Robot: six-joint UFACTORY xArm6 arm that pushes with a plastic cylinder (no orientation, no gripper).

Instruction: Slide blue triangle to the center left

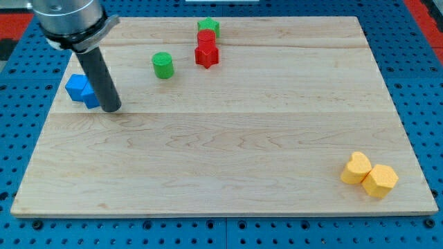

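Observation:
Two blue blocks sit together at the board's left edge, a little above its middle. The left one [77,86] looks like a cube. The right one [91,96] is partly hidden behind my rod, so I cannot make out its shape; it may be the blue triangle. My tip [111,108] rests on the board right against that block's right side.
A green cylinder [163,65] stands at the upper middle-left. A green star and two red blocks cluster at the top centre. A yellow heart [356,168] and a yellow hexagon [380,180] lie at the bottom right. The wooden board [242,152] lies on a blue pegboard.

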